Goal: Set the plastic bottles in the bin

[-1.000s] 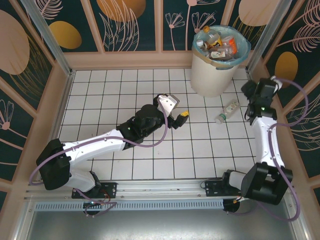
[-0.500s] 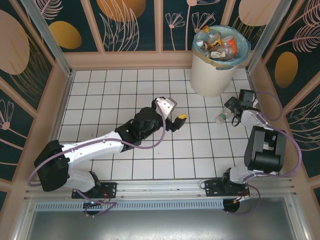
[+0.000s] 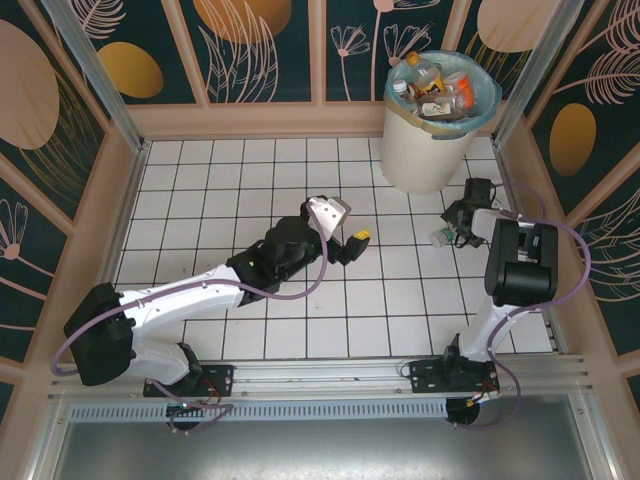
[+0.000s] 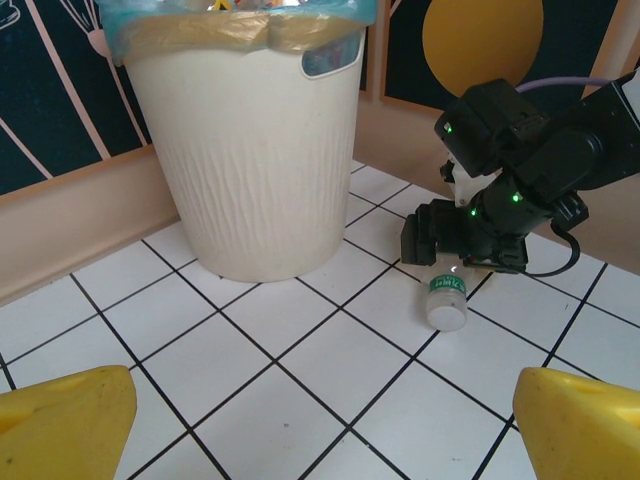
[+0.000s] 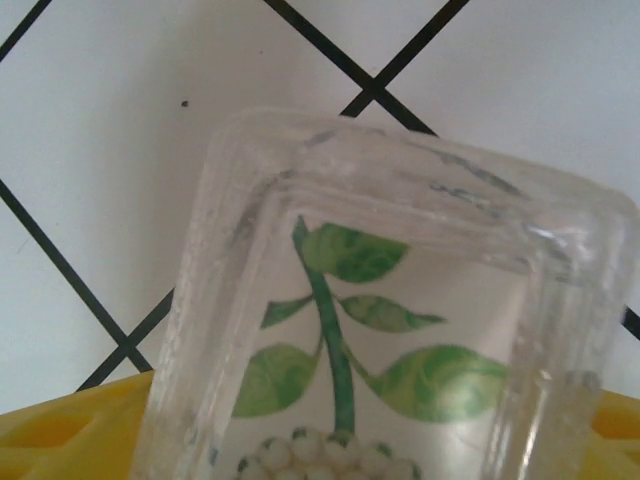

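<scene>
A clear plastic bottle with a green leaf label lies on its side on the white tiles, in front of the bin. My right gripper is down over it. In the right wrist view the bottle lies between the yellow fingers, which are closing on its sides. My left gripper hovers open and empty at mid-floor. Its view looks toward the bin, the bottle and the right gripper. Several bottles lie in the bin's blue-lined top.
The wooden side wall runs close behind the right arm. The bin stands in the far right corner against the back wall. White tiled floor spreads out to the right of the left arm.
The right arm folded in and its gripper came down from beside the wall onto the lying bottle, jaws narrowing on it. The left arm drew back slightly toward the left.
</scene>
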Controlling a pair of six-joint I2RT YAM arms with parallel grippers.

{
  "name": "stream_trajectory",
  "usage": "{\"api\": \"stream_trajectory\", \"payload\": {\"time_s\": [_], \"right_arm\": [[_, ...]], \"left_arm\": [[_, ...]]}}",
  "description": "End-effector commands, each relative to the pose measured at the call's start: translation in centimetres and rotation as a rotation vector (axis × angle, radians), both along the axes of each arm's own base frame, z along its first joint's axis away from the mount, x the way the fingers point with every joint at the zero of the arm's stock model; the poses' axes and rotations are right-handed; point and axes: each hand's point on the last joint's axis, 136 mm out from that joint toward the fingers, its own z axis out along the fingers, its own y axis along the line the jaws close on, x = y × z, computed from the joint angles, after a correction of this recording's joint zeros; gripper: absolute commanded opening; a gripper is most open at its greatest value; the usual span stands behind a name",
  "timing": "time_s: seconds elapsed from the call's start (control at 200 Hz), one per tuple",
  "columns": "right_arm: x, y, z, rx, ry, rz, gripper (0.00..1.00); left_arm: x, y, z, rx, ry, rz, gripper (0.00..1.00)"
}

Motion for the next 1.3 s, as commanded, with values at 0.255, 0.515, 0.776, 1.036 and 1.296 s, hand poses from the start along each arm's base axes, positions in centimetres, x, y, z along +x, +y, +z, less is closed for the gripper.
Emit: {"api": "stream_trajectory", "payload": {"time_s": [0.255, 0.515, 0.776, 1.036, 1.296], "right_arm": [[-0.1, -0.8, 10.8, -0.082, -0.217, 0.011, 0.51], [-2.3, -0.6, 25.5, -0.305, -0.487, 0.08, 0.48], [-0.2, 6.9, 38.5, -0.641, -0.695, 0.39, 0.5], [6.9, 12.1, 44.2, -0.878, -0.804, 0.607, 0.54], [14.8, 14.9, 41.3, -1.031, -0.708, 0.811, 0.56]], "left_arm": [[-0.1, 0.8, 2.3, -0.026, -0.038, 0.017, 0.97], [-0.3, 1.5, 3.2, -0.027, -0.062, 0.029, 0.96], [-0.2, 2.4, 2.9, -0.015, -0.065, 0.06, 0.97], [-0.2, 2.6, 2.7, -0.009, -0.055, 0.069, 0.97], [-0.2, 2.8, 2.3, -0.001, -0.044, 0.075, 0.97]]}}
